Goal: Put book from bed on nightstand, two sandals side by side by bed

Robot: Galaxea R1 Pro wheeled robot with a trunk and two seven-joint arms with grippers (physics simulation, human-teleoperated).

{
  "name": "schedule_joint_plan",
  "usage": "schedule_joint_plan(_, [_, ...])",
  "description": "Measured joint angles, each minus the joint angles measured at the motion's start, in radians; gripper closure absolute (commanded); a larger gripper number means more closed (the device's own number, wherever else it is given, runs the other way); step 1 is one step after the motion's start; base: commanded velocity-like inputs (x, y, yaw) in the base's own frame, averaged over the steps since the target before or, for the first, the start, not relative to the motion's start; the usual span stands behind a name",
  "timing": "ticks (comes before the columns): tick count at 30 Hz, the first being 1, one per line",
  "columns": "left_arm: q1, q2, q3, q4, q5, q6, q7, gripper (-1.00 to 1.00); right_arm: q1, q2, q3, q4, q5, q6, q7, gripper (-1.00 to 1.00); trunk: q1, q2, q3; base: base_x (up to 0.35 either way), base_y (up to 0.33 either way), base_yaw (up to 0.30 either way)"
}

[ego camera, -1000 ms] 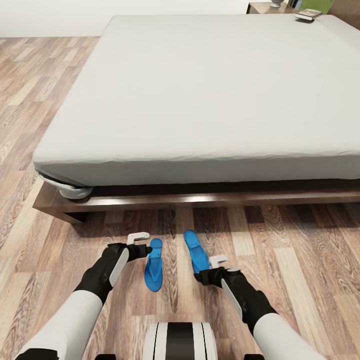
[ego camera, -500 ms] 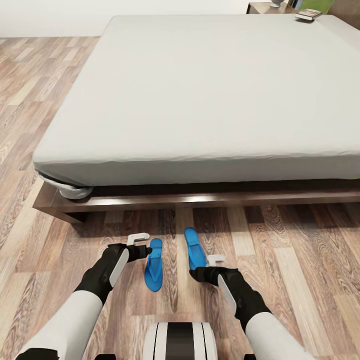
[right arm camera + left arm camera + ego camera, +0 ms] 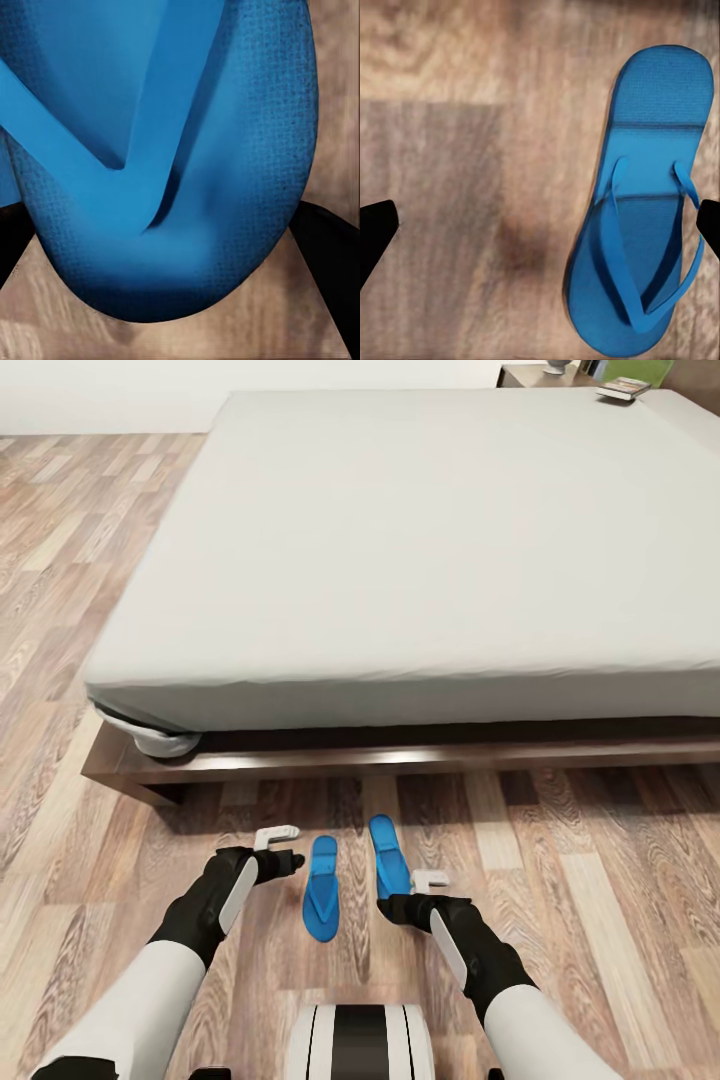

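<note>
Right hand [image 3: 392,906]: dark fingers set on either side of the near, toe end of the right sandal [image 3: 389,856]; in the right wrist view the rounded toe [image 3: 161,195] sits between the two black fingertips [image 3: 324,247], which appear to touch its edges, so this hand is judged pinching that sandal, though firm contact cannot be confirmed. Left hand [image 3: 290,862]: fingers spread wide, holding nothing, low over bare floor; in the left wrist view the left sandal [image 3: 641,202] lies toward one fingertip [image 3: 709,225], not centred in the gap. Left sandal [image 3: 321,888]: flat on the floor just beside the left hand, on its inner side. Both sandals: blue, thin-soled, fine pebbled texture, Y-shaped strap, long axes running roughly toward the bed, toes nearer the robot; the right one lies slightly closer to the bed, the pair close together but not quite level or parallel. Each arm is nearest its own sandal; the coming adjustment seems to turn on the right sandal's lengthwise line relative to the left. Floor [image 3: 600,880]: brown wood plank, varied grain. Bed [image 3: 420,550]: dark wooden frame, smooth pale grey mattress, just beyond the sandals. Book [image 3: 622,389]: small, on the bed's far right corner, well apart from both hands. Nightstand [image 3: 530,374]: reddish-brown top, past the far edge.
</note>
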Motion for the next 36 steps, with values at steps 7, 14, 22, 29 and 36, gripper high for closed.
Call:
schedule_joint_plan(7, [0.0, 0.002, 0.03, -0.008, -0.001, -0.001, -0.001, -1.0, 0.0, 0.0, 0.002, 0.002, 0.001, 0.004, 0.0, 1.0, 0.0, 0.0, -0.004, -0.013, 0.022, 0.0])
schedule_joint_plan(14, [0.0, 0.001, 0.047, -0.009, -0.003, -0.001, 0.0, -1.0, 0.0, 0.0, 0.011, 0.003, 0.002, 0.008, 0.0, 1.0, 0.003, -0.002, -0.031, 0.0, 0.0, 0.0])
schedule_joint_plan(22, [0.0, 0.001, 0.048, -0.009, -0.002, -0.001, -0.001, -1.0, 0.0, 0.0, 0.041, 0.002, 0.001, 0.005, 0.003, 1.0, 0.005, -0.003, -0.046, 0.0, 0.0, 0.0])
schedule_joint_plan(29, [0.0, 0.001, 0.049, -0.009, -0.002, -0.001, -0.001, -1.0, 0.0, 0.0, 0.041, 0.003, 0.001, 0.005, 0.003, 1.0, 0.007, -0.004, -0.062, 0.0, 0.0, 0.0])
schedule_joint_plan(36, [0.0, 0.002, 0.052, -0.009, -0.002, -0.001, -0.001, -1.0, 0.0, 0.0, 0.041, 0.002, 0.002, 0.004, 0.003, 1.0, 0.007, -0.004, -0.062, 0.0, 0.083, 0.0])
